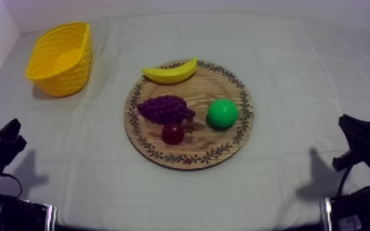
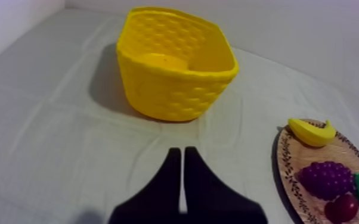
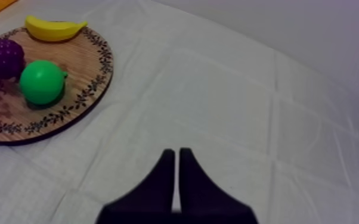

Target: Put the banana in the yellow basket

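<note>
A yellow banana [image 1: 171, 72] lies on the far rim of the round wooden board [image 1: 224, 150] at the table's middle; it also appears as the banana [image 2: 310, 131] and the banana [image 3: 54, 28] in the wrist views. The yellow basket [image 1: 61, 59] stands empty at the far left, and the basket [image 2: 173, 62] is ahead of my left gripper. My left gripper [image 2: 182, 156] is shut on nothing, well above the table at the left side [image 1: 6, 141]. My right gripper [image 3: 177, 158] is shut on nothing too, held above the table at the right [image 1: 353, 138], well away from the board [image 3: 92, 71].
On the board lie a purple bunch of grapes [image 1: 165, 109], a small red fruit [image 1: 173, 133] and a round green fruit [image 1: 222, 113]. Grey-white cloth covers the table [image 1: 298, 80]; a pale wall runs along the left edge.
</note>
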### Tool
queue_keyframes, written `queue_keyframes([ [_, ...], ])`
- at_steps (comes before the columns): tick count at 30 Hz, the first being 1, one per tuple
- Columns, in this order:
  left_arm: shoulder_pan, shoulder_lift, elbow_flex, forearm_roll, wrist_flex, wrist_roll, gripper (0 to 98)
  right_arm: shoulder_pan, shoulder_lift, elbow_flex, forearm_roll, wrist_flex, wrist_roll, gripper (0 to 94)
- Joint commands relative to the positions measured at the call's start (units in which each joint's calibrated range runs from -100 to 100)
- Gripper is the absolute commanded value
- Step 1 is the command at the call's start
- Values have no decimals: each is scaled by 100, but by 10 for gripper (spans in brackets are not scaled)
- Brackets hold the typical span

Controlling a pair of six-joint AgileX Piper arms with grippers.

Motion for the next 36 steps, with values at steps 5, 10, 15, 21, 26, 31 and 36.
queue_keyframes([
  [5, 5, -3, 3, 5, -13, 231, 26, 0, -4, -3, -2, 7, 1, 5],
  [10, -39, 224, -21, 216, -577, -5, 19, 0, -4, -3, -2, 7, 1, 5],
  [15, 143, 1071, -865, 273, -1202, -271, 15, 0, -4, -3, -2, 7, 1, 5],
  [21, 579, 2923, -3134, 274, -1494, -760, 11, 0, -4, -3, -2, 7, 1, 5],
  [26, 881, 4074, -4843, 229, -1392, -1073, 4, 0, -4, -3, -2, 7, 1, 5],
  [31, 1225, 5138, -6223, 177, -1089, -1489, 1, 0, -4, -3, -2, 7, 1, 5],
  [36, 1567, 6025, -6921, 81, -1193, -1848, 1, 0, -4, -3, -2, 7, 1, 5],
])
